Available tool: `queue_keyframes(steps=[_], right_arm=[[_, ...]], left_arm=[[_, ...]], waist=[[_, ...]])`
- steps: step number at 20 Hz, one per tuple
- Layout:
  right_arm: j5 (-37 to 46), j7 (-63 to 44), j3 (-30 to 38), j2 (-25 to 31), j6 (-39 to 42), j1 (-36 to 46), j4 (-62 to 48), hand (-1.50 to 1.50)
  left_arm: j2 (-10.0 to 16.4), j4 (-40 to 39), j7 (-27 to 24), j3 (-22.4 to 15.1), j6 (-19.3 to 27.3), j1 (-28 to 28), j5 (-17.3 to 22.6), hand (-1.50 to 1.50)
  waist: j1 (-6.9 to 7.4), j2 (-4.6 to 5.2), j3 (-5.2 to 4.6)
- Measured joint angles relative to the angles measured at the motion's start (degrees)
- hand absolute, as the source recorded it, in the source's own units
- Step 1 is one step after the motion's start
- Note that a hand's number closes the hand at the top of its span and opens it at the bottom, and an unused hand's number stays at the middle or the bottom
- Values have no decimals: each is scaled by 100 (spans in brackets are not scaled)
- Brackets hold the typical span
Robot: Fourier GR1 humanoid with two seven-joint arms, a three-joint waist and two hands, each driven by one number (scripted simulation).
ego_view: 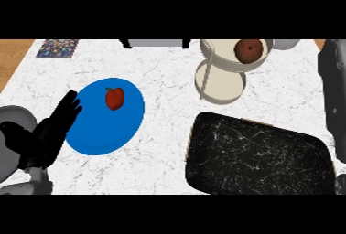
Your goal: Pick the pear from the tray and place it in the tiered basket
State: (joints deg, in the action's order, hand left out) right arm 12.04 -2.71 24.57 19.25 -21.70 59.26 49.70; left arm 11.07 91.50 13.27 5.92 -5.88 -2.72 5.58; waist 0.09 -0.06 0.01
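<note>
Showing the black left hand, fingers straight and empty, just beside the round blue plate. The reddish-brown pear lies in the white tiered basket.

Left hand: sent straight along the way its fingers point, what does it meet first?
Likely the blue plate: the left hand points up-right, fingertips at the plate's left rim. The red item on it lies right of that line. Height is unclear, so the hand may pass over.
</note>
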Motion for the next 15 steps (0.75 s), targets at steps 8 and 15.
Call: queue_keyframes(steps=[8,15], right_arm=[[-642,-144,668,1182,707,-724,430,-150],[-1272,112,1221,2119,1559,-1400,302,-150]], left_arm=[[-3,-153,-49,24,-12,-77,-61,0],[-91,-80,-27,-45,21,-58,-139,0]], waist=[[-48,-3,-1],[-17,6,2]])
